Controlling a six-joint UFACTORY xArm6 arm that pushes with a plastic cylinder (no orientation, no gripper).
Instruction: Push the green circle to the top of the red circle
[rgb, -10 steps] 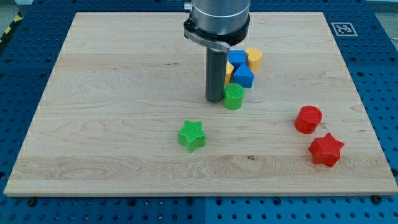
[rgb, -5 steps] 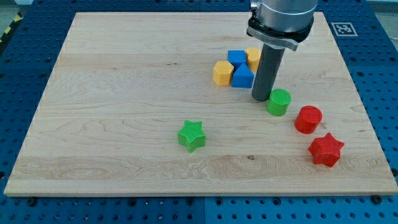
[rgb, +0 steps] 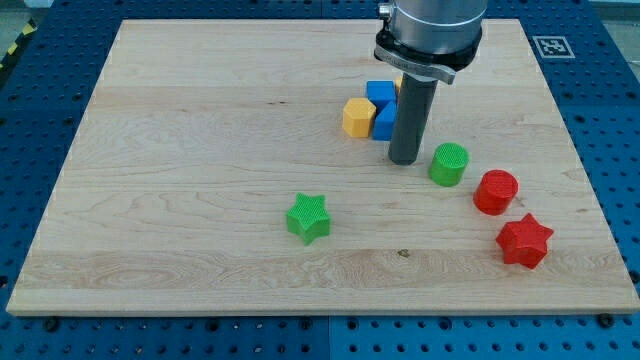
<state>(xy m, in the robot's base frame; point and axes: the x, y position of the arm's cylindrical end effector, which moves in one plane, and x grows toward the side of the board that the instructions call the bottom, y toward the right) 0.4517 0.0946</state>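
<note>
The green circle (rgb: 449, 164) stands on the wooden board, up and to the left of the red circle (rgb: 496, 192), a small gap between them. My tip (rgb: 403, 160) rests on the board just left of the green circle, not touching it. The rod rises in front of the cluster of blue and yellow blocks.
A red star (rgb: 524, 241) lies below the red circle. A green star (rgb: 308, 218) sits left of centre. A yellow hexagon (rgb: 357, 117) and blue blocks (rgb: 379, 92) cluster behind the rod, one partly hidden. The board's right edge (rgb: 590, 180) is near the red blocks.
The green circle was pushed right from beside the blue blocks to near the red circle. My tip has since drawn back a little to the left, leaving the circle where it stands.
</note>
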